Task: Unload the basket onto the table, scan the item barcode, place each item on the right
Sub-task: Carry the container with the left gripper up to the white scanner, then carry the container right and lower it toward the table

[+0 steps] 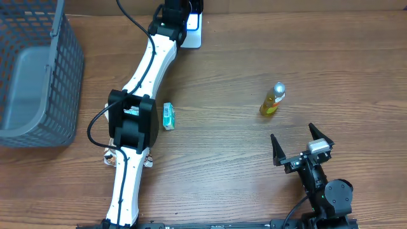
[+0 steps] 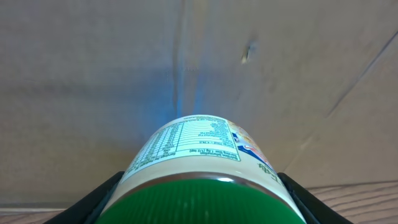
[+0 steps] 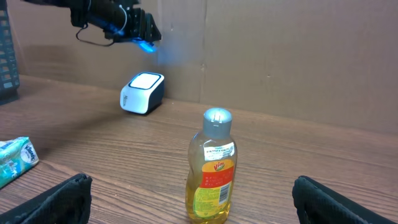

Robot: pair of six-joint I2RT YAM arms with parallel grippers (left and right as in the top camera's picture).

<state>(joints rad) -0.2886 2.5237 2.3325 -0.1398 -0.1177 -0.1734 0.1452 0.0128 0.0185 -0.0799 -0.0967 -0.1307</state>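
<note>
Jar (image 2: 202,152), green-lidded, sits clamped in my left gripper (image 2: 202,200) above the scanner (image 3: 142,92); my right gripper (image 1: 294,137) stands open near the bottle (image 3: 211,171).

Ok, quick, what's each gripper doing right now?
Left gripper: closed on a green-lidded container, label showing.
Right gripper: open, holding nothing.

A bottle (image 3: 211,168) of yellow liquid with a silver cap stands upright on the wooden table (image 3: 323,155), near and centred. The right gripper (image 3: 189,184) is spread wide, one finger in each lower corner. A white scanner (image 3: 142,92) sits far left by the cardboard wall (image 3: 298,56), with the left arm (image 3: 102,17) above it, lit blue. A tissue pack (image 3: 13,158) lies at the left edge.
</note>
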